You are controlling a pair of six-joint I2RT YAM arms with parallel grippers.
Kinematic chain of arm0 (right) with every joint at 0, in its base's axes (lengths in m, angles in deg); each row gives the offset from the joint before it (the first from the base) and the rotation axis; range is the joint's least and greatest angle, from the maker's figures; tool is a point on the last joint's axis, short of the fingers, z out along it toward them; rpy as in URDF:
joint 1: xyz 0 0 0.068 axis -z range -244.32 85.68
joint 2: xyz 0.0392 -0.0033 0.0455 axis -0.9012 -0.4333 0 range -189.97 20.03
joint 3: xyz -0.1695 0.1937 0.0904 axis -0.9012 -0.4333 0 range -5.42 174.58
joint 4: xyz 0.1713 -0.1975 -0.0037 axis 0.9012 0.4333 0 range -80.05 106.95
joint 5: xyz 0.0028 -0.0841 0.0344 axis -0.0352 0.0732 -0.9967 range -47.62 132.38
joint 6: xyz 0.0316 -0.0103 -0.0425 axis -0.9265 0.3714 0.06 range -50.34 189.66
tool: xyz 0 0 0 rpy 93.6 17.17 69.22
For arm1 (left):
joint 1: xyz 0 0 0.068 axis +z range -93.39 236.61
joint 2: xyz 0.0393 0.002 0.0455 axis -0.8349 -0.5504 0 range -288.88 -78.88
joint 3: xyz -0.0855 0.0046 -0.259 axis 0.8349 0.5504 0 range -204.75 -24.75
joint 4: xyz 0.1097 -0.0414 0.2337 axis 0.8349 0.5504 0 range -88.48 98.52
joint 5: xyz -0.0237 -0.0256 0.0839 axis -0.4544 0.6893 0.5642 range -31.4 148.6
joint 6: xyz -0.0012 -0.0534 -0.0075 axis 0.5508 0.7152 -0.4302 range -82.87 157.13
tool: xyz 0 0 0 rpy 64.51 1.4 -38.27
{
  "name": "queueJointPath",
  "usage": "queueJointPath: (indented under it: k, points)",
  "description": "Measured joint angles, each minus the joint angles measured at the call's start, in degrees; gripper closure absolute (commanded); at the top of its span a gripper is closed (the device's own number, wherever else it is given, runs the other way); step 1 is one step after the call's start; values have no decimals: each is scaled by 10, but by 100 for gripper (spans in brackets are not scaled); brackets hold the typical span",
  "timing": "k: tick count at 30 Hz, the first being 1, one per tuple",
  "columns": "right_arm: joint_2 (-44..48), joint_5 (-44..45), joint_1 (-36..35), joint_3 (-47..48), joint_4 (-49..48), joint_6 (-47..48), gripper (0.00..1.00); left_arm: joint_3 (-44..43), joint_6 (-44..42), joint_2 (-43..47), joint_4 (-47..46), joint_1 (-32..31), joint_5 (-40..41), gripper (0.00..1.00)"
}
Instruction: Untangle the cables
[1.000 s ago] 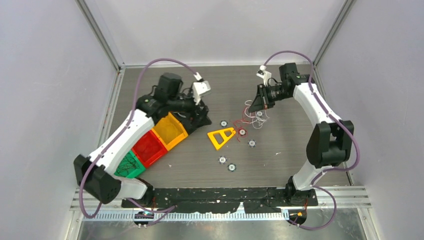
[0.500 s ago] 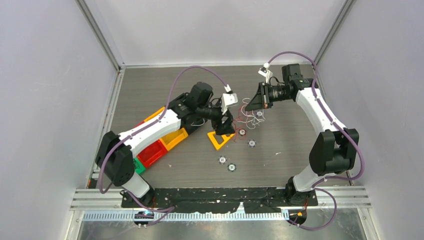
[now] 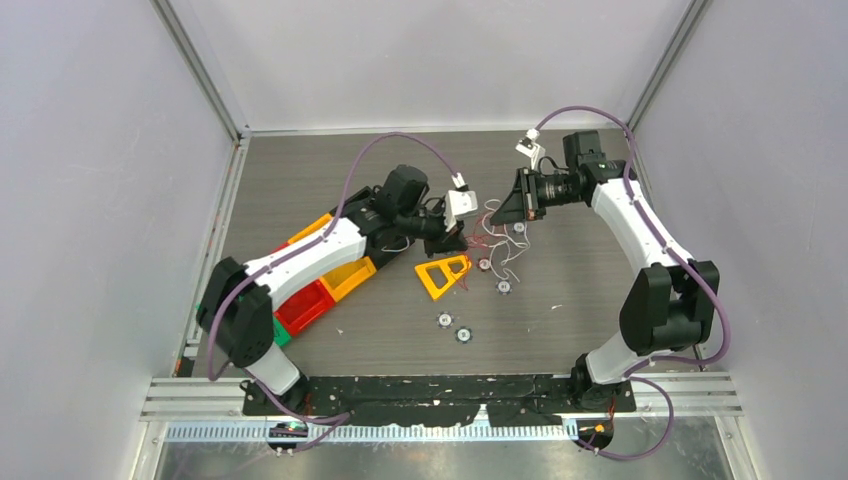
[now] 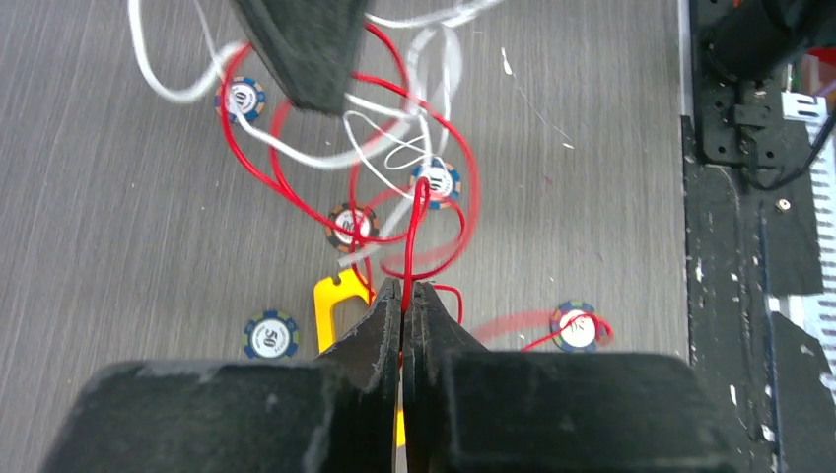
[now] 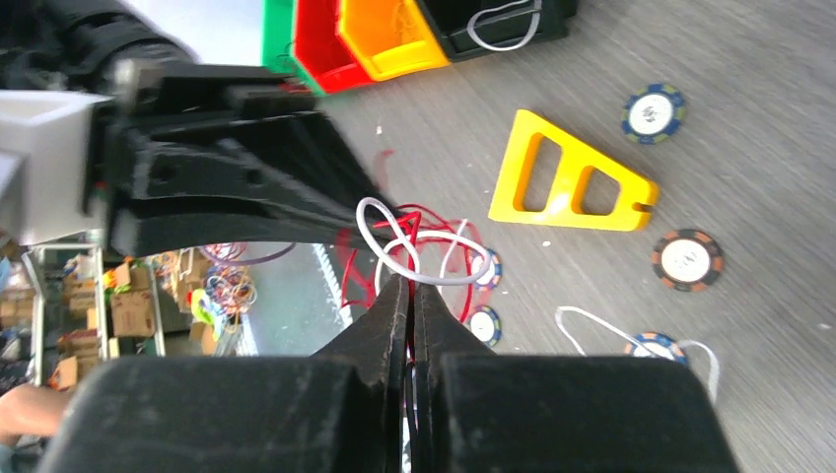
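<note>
Cables [image 3: 493, 238]: a loose tangle of red and white strands. It sits mid-counter, a little right of centre and towards the far edge. It is strung between the two sets of fingers, and its lower loops trail over the poker chips.

Left gripper [image 4: 404, 296]: fingers pressed together, pinching a red strand [image 4: 465, 192]. The strand rises from the tips and swings out in wide loops above the counter. In the wrist view the fingers meet along their whole visible length.

Right gripper [image 5: 409, 286]: fingers pressed together on the tangle. White loops [image 5: 426, 264] and a bend of red both meet the tips, and which strand is actually clamped cannot be told.

The two grippers stand near each other, tips facing and apart, with only wire spanning between them.

Other items on the counter:
- A yellow triangular frame [image 3: 444, 273] lies flat, just to the near side of the left gripper.
- One poker chip [image 3: 484, 264] lies just beside the frame's right corner, and another [image 3: 504, 287] lies near it.
- A pair of chips [image 3: 443, 320] lies further towards the near edge.
- A single chip [image 3: 519, 227] lies below the right gripper.
- A green bin [image 5: 279, 39], a red bin [image 5: 317, 39] and an orange bin [image 5: 394, 34] form a row towards the left edge, partly under the left arm.
- A black bin [image 5: 552, 12] adjoins the orange one and holds a loop of white wire
</note>
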Motion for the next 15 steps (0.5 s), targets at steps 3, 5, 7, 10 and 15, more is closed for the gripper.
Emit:
queueJointPath:
  k: [3,5,7,10,15]
  points:
    - [-1,34,17,0,1,13,95,32,-3,53,11,8,0,100]
    - [-5,59,48,0,1,24,94,45,-4,101,29,23,-3,100]
    - [-20,49,83,5,16,25,94,48,-8,143,31,42,-1,100]
    - [-50,67,117,27,25,36,94,51,-8,187,53,70,-6,100]
    - [-104,140,189,51,10,61,86,54,13,261,98,128,-13,100]
